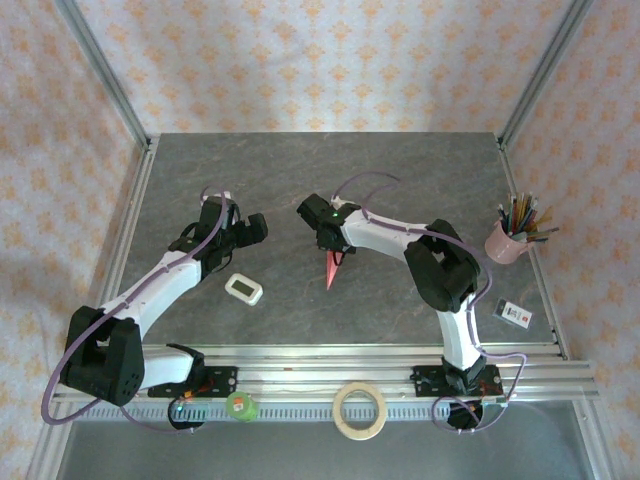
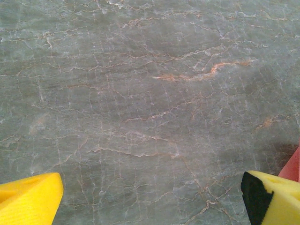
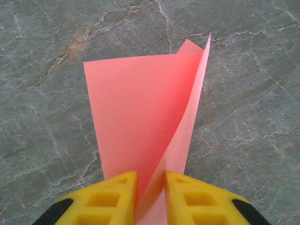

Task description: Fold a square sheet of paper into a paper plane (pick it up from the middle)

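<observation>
The square sheet of paper is pink-red and bent up off the grey marble table, one half curling over the other. My right gripper has its yellow fingers drawn close on either side of the sheet's raised middle, about to pinch it. From above, the paper shows as a narrow red sliver under the right gripper near the table's centre. To its left my left gripper stands wide open with nothing in it. In the left wrist view the left gripper is over bare table, and a corner of the paper shows at the right edge.
A small white rounded gadget lies just in front of the left gripper. A pink cup of pens and a small box sit at the right edge. A tape roll and a green object rest on the front rail.
</observation>
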